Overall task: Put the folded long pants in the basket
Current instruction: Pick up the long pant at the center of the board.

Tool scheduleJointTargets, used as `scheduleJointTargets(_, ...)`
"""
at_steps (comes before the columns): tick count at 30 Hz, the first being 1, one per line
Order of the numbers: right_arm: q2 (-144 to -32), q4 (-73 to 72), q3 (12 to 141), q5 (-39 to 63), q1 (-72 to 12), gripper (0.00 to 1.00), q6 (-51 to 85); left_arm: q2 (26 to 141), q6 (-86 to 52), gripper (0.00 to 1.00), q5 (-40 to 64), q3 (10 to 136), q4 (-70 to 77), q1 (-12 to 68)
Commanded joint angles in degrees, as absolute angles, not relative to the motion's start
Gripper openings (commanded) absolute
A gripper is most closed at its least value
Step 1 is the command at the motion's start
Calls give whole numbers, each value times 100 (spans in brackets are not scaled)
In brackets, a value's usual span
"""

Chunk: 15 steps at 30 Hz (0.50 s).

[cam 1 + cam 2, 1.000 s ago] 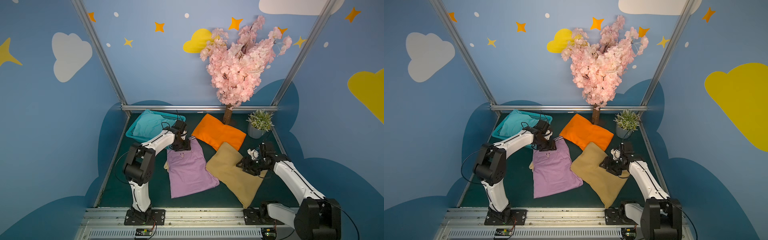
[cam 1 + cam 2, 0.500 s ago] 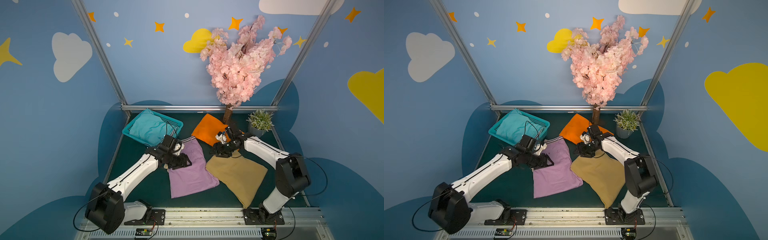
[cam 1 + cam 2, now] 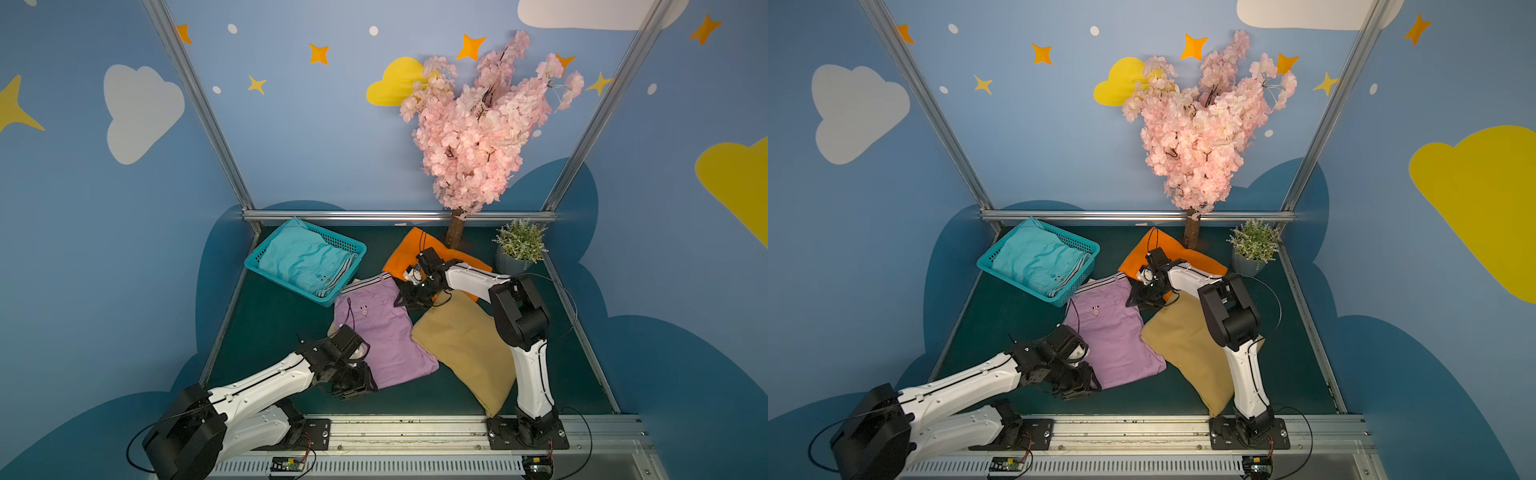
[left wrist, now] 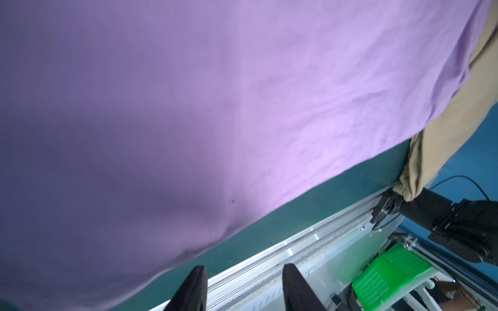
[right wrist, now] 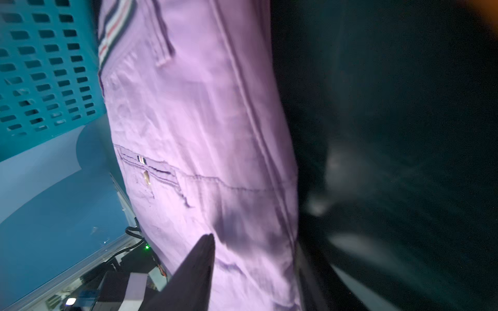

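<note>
Across both top views, the left arm lies low and outstretched from the front left corner of the table [image 3: 270,332], with the left gripper [image 3: 359,388] at the near left corner of the lilac pants [image 3: 382,332]. Rising from the front edge, the right arm bends its elbow high above the tan pants [image 3: 465,349]. Its forearm slopes down, setting the right gripper [image 3: 405,297] at the waistband's right end, beside the orange pants [image 3: 405,253]. Teal pants [image 3: 303,259] fill the basket [image 3: 257,266] at the far left corner.

Seen from the left wrist, both fingers [image 4: 194,288] stand apart, with only table and rail [image 4: 296,250] between them.

Seen from the right wrist, the jaws are apart and straddle the lilac edge, one finger [image 5: 196,269] over the cloth.
</note>
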<state>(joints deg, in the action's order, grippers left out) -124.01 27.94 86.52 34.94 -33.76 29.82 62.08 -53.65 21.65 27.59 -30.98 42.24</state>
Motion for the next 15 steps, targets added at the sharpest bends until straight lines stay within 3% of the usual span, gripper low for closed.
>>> scheduleJointTargets(1,-12191,2215,7975,3715,-3680,37,3523,5921,-5659,49,1406,2892,-3572,4029)
scheduleJointTargets(3,-11929,1761,7529,3591,-3879,23,3930,5738,-5651,50,1185,2868,-3753,3758)
scheduleJointTargets(6,-11520,1174,6928,3146,-4102,16,4666,5441,-5671,51,1278,2694,-3746,3328)
scheduleJointTargets(8,-11236,419,6360,2856,-4274,16,5387,5228,-5597,52,1189,2697,-3902,3129)
scheduleJointTargets(10,-11143,408,6350,2766,-4453,27,5461,5048,-5485,52,1101,2732,-4082,2918)
scheduleJointTargets(12,-11094,1228,6842,2513,-4540,44,4896,4961,-5388,53,1124,2737,-4172,2721)
scheduleJointTargets(15,-10981,2494,7497,2025,-4418,59,3973,5036,-5367,53,1229,2705,-4072,2681)
